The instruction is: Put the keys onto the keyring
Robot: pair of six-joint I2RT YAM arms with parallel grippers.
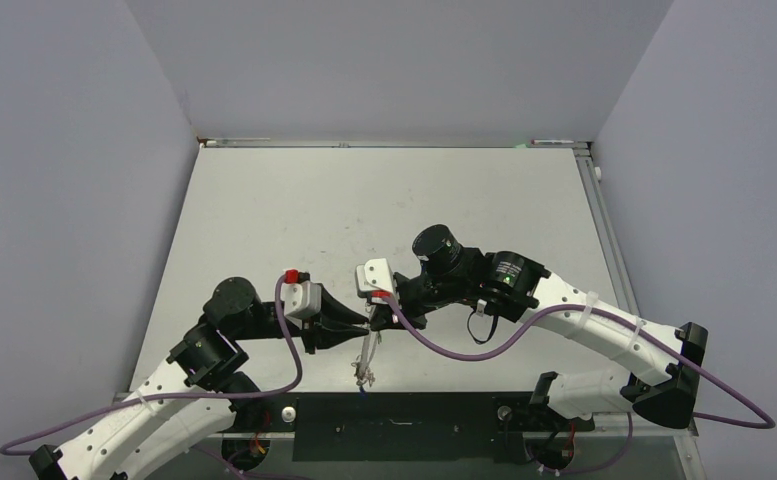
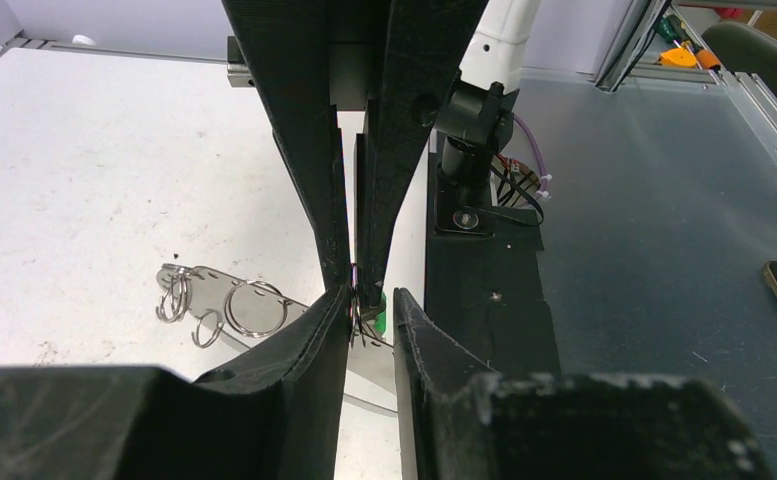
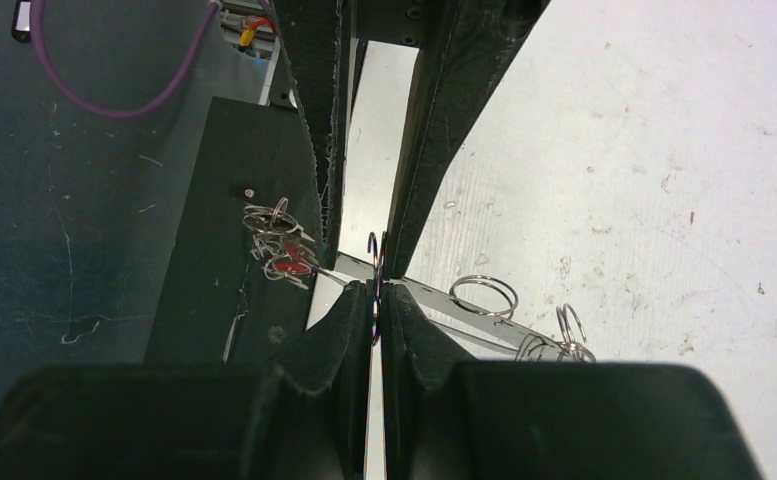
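Note:
My right gripper (image 3: pixel 376 290) is shut on the thin wire keyring (image 3: pixel 373 250), seen edge-on, high above the table's near edge. My left gripper (image 2: pixel 372 300) meets it tip to tip from the other side. Its jaws stand narrowly apart, and the keyring (image 2: pixel 354 285) lies against its left finger (image 2: pixel 314 335). A green key head (image 2: pixel 382 318) shows in that gap, beside some thin wire bits. A red key (image 3: pixel 286 268) hangs among small wire rings in front of the black mat (image 3: pixel 214 180). No blue key is clear. In the top view both grippers (image 1: pixel 370 322) meet at centre front.
A flat silver metal strip (image 2: pixel 209 280) with small split rings on it hangs at the gripper tips and also shows in the right wrist view (image 3: pixel 434 297) and the top view (image 1: pixel 366 362). The white table (image 1: pixel 364 200) stretches behind; grey walls enclose it.

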